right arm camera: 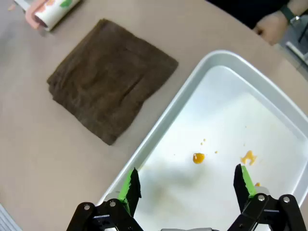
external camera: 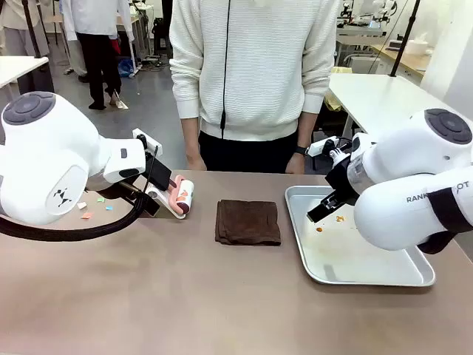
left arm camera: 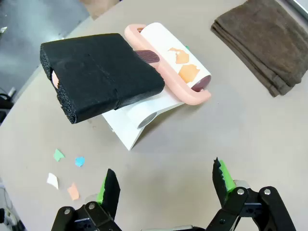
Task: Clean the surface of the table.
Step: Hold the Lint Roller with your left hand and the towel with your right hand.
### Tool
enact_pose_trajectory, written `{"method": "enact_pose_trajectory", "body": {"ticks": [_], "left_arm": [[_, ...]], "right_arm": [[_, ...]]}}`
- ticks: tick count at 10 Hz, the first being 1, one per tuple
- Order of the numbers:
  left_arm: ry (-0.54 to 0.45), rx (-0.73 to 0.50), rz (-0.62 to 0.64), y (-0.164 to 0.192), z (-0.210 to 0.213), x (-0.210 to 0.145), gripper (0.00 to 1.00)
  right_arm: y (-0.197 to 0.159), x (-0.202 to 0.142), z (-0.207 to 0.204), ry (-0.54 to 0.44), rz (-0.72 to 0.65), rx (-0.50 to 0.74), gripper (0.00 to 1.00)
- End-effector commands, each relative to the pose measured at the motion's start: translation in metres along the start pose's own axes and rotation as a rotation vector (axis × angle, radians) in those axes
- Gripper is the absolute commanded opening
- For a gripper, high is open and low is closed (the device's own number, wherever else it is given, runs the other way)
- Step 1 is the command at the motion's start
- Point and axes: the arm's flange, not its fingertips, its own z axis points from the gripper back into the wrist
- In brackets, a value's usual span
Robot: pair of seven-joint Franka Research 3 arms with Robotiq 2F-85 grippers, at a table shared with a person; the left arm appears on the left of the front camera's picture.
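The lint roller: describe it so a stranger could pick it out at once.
On the taupe table, look left of the folded brown cloth. The lint roller rests there on a white stand. Unlike its flat neighbours, it has a pink frame, a black foam-wrapped handle and orange scraps stuck to its white roll.

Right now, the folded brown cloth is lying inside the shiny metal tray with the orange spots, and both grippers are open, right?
Not quite. The folded brown cloth is not inside the shiny rectangular metal tray; it lies on the taupe-brown table beside it, as the right wrist view shows. The tray does hold orange spots, and the left gripper and right gripper are both open.
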Motion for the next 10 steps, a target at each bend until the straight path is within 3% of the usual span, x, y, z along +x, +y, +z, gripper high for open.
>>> {"method": "enact_pose_trajectory", "body": {"ticks": [1, 10], "left_arm": [[0.0, 0.0, 0.0, 0.0, 0.0001, 0.0, 1.0], [0.0, 0.0, 0.0, 0.0, 0.0001, 0.0, 1.0]], "right_arm": [[0.0, 0.0, 0.0001, 0.0, 0.0, 0.0, 1.0], [0.0, 0.0, 0.0001, 0.0, 0.0, 0.0, 1.0]]}}
